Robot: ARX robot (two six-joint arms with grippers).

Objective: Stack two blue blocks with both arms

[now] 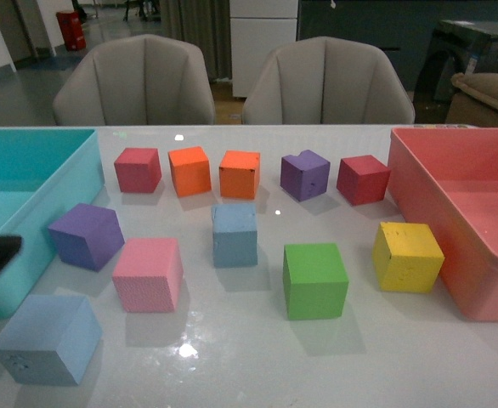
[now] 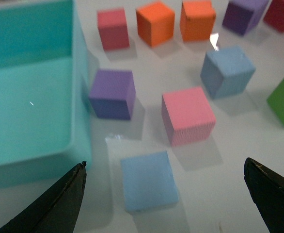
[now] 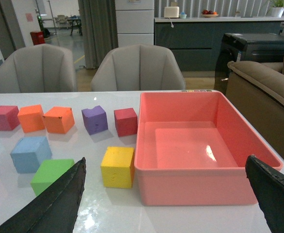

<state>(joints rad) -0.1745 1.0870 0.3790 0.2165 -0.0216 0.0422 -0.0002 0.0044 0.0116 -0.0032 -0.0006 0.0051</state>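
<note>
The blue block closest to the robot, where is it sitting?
In the front view, the blue block sits at the near left, beside the teal bin, just nearer than the pink cube.

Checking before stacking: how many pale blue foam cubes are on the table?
2. One pale blue foam cube sits mid-table; the other pale blue cube lies front left, nearest the camera. None seems hidden.

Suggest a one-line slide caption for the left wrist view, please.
Open left gripper hovering over one blue block beside the teal bin, the second blue block beyond the pink cube.
</note>
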